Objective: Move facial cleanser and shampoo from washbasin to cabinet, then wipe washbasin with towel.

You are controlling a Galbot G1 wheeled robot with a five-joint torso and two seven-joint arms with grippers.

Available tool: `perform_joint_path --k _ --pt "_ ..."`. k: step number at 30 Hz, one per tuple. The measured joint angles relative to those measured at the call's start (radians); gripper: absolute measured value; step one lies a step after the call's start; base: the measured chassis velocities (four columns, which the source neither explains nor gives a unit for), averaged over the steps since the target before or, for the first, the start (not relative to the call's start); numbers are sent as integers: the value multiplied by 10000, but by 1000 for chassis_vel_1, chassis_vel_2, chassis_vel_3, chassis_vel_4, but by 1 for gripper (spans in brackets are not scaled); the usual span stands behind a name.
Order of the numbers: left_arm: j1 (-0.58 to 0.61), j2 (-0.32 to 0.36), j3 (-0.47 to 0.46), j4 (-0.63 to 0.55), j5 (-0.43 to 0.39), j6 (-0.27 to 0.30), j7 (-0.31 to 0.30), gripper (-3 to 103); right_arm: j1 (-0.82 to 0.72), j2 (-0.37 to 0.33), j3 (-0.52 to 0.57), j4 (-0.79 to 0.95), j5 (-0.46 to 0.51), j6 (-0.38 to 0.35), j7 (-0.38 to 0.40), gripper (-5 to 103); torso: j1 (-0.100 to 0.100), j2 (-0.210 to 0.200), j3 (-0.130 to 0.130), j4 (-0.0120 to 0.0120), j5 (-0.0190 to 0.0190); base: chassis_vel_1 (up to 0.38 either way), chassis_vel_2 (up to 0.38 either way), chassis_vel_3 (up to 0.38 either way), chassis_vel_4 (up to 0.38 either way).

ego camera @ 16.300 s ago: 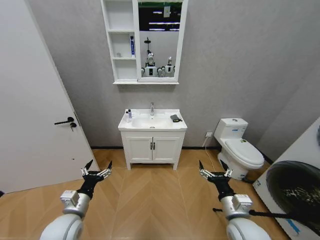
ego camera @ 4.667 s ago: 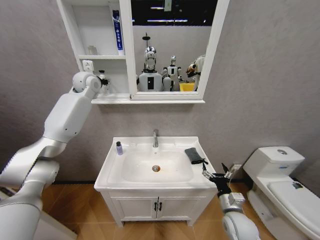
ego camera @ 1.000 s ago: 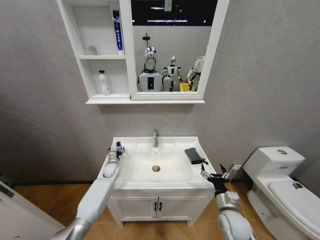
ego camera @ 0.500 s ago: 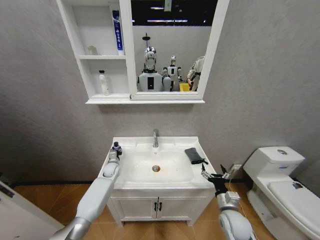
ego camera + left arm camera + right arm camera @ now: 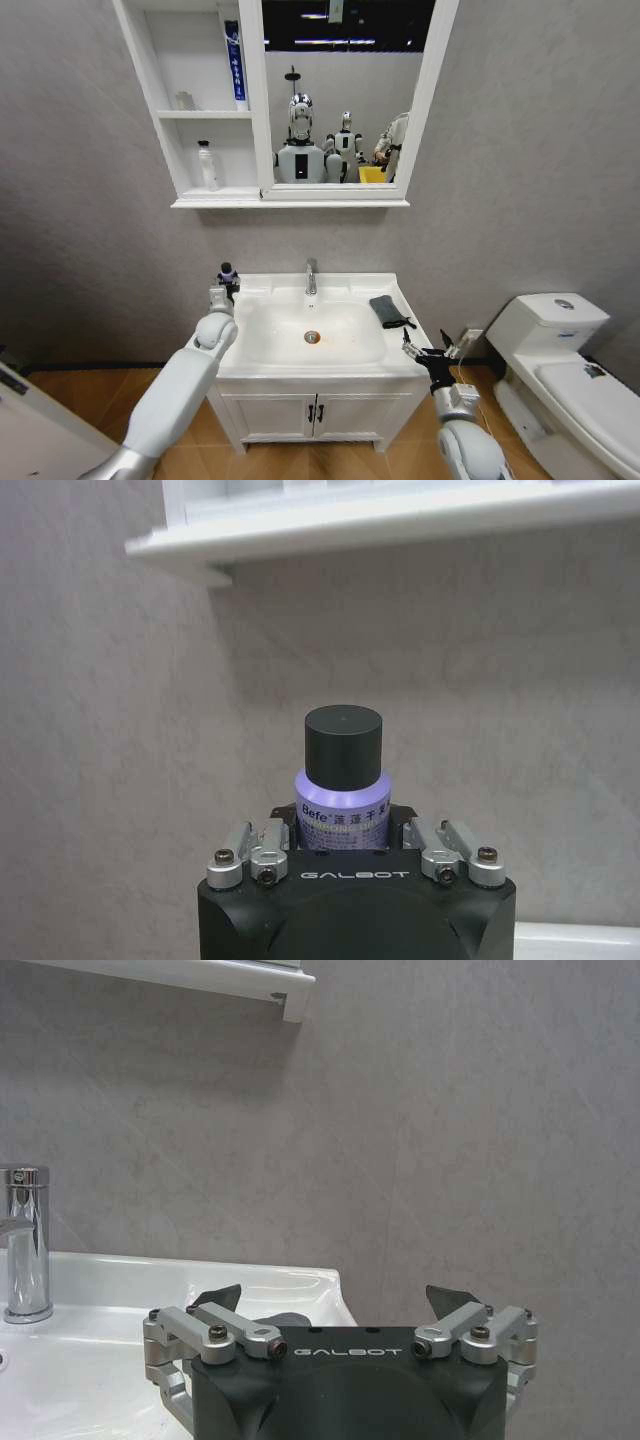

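- The left gripper (image 5: 226, 283) clasped a small purple bottle (image 5: 342, 792) with a black cap, raised just above the washbasin's (image 5: 345, 368) back-left corner, left of centre in the head frame.
- The right gripper (image 5: 433, 352) hung spread wide at lower right, near the towel (image 5: 389, 310).
- The cabinet (image 5: 193, 105) sat at upper left.

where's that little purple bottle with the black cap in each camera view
Head view: the purple bottle sits in the left gripper, raised above the washbasin's back left corner.
Left wrist view: bottle upright, centre, between the jaws.
Right wrist view: not in it.
Shared landmark: the cabinet's bottom ledge.
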Motion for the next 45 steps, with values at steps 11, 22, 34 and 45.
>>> perform_joint_path --k 11,22,34,45 --pt "-2383 3542 -262 -3193 -5028 2954 -1674 43 -46 225 -243 131 -373 -13 -27 100 -1 1 0 6 1 0 0 0 0" --pt "-6442 2871 996 -1304 -6770 3335 -1471 43 -96 302 -295 296 -544 -144 -35 100 1 1 2 2 3 0 0 0 0" --pt "-8123 935 1908 1586 -4473 3183 207 43 -5 321 -316 357 -549 -408 15 100 2 -1 3 3 5 0 0 0 0" --pt "-8575 -90 2111 3345 -3280 2988 1082 43 -159 282 -213 331 -537 -275 40 100 2 -1 2 3 6 0 0 0 0"
